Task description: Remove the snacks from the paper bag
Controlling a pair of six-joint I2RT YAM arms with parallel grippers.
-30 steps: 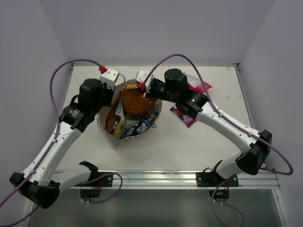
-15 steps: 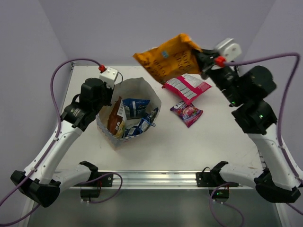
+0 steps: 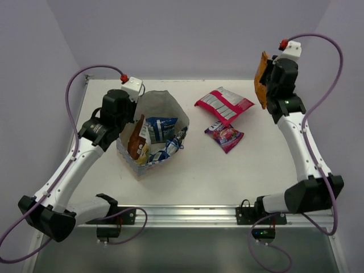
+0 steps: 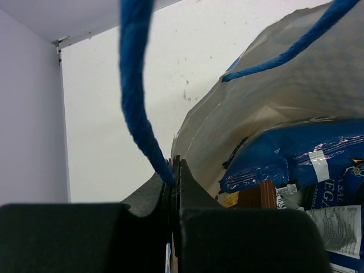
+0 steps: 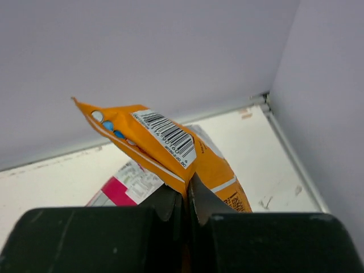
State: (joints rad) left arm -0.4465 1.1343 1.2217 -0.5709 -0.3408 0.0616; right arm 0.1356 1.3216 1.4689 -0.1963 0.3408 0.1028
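striped packet [image 3: 223, 104] and candy [image 3: 226, 137] lie out; right hand [image 5: 186, 196] clamps the orange packet [image 5: 165, 145]; left hand [image 4: 175, 177] pinches the paper bag [image 3: 164, 103]; several snacks [image 3: 162, 129] inside

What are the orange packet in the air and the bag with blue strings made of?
The orange packet looks like thin glossy plastic film, creased, with a printed barcode. The paper bag seems matte paper holding stiff folds; its handles look like twisted blue cord.
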